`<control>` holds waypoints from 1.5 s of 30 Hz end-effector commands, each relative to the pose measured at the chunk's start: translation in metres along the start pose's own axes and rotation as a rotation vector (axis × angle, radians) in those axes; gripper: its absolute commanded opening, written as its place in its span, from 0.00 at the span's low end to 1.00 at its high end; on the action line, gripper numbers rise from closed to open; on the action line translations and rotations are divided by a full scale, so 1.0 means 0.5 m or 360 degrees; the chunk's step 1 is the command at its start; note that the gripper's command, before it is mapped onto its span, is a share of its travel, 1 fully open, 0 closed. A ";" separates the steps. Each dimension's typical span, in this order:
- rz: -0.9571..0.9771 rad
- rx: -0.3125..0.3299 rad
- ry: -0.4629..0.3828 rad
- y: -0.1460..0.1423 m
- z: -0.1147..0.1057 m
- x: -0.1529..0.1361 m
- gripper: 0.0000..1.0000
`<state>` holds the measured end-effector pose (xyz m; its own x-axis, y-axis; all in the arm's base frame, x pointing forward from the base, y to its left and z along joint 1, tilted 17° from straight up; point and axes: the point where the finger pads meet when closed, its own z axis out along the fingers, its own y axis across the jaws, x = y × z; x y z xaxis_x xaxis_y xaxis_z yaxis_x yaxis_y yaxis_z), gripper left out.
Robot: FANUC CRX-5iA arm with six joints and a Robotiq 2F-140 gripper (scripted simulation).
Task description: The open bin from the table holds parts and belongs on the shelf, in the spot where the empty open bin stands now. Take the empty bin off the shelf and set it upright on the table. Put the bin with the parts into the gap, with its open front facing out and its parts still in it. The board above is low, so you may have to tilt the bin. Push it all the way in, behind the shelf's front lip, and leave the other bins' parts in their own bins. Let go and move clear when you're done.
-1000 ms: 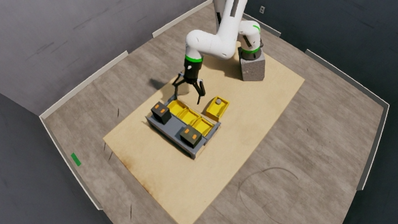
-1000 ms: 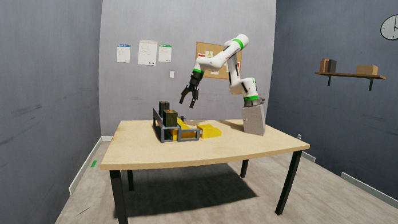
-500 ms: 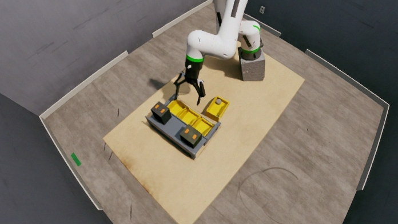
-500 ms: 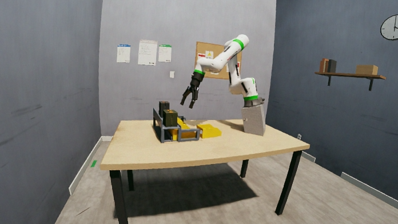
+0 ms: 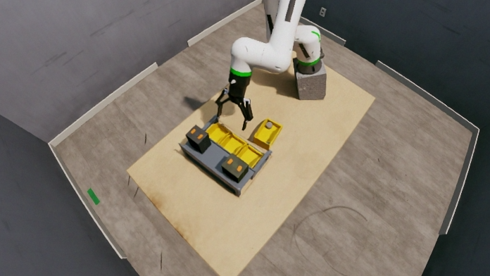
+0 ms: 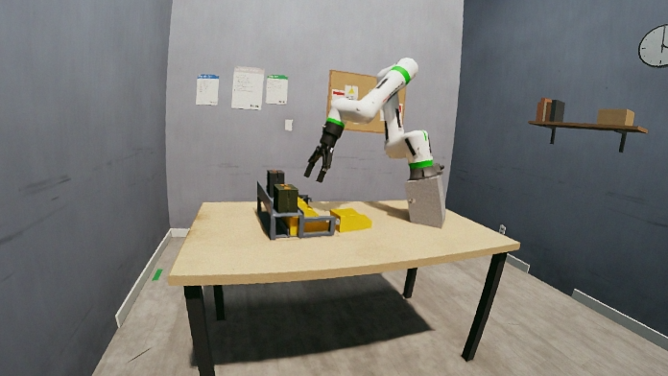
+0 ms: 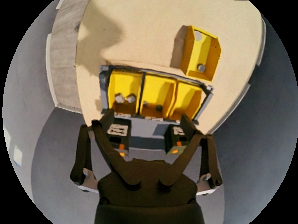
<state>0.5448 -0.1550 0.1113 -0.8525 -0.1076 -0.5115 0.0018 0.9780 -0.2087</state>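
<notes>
Fingers (image 5: pixel 234 114) of mine hang spread wide and hold nothing, above the shelf's (image 5: pixel 211 162) far end by the tabletop's (image 5: pixel 317 116) back edge. Below and ahead, three yellow bins (image 5: pixel 234 142) line the shelf, its length running across my reach. The right one looks empty. Beside it the parts bin (image 5: pixel 268 134) stands on wood. Beyond, grey walls.
</notes>
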 end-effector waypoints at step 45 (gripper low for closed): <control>0.0127 -0.0007 -0.0024 0.003 0.004 0.005 1.00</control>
<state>0.5429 -0.1543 0.1071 -0.8426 -0.0316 -0.5376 0.0672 0.9843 -0.1632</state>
